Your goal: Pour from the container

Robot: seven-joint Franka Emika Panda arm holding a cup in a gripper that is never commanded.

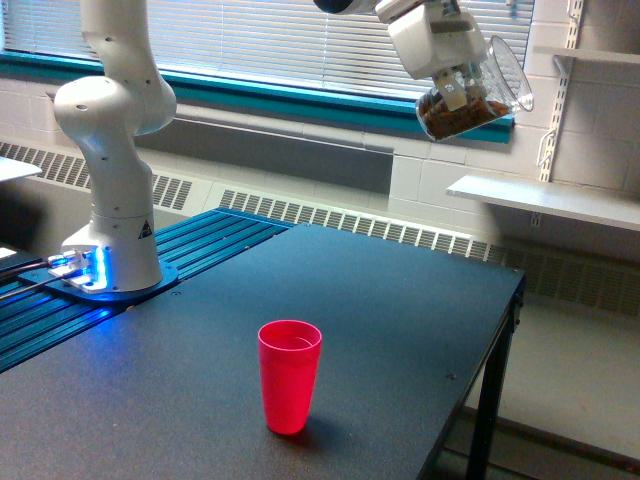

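At the exterior view's left the arm (112, 140) rises white from its round base (110, 278), which glows blue where it sits on a blue ribbed rail (150, 262) along the table's far-left edge. The dark table (380, 300) spreads across the middle of the picture, its right edge dropping to a black leg. On it, near the front and a little left of centre, stands the red cup (290, 376), upright, mouth open, apart from everything else. Behind the table a radiator grille (330, 215) runs along the wall under a window with closed blinds (300, 45) and a teal sill. High up toward the right, the gripper (462, 90) hangs well above the table and well to the right of the cup. Its fingers pinch the container (476, 98), a clear jar tilted over on its side with its mouth pointing up and to the right. Brown granular stuff (455, 116) lies heaped in the jar's lower left part, none of it spilling out. Farther right, white shelves (545, 200) are fixed to the block wall on slotted brackets.
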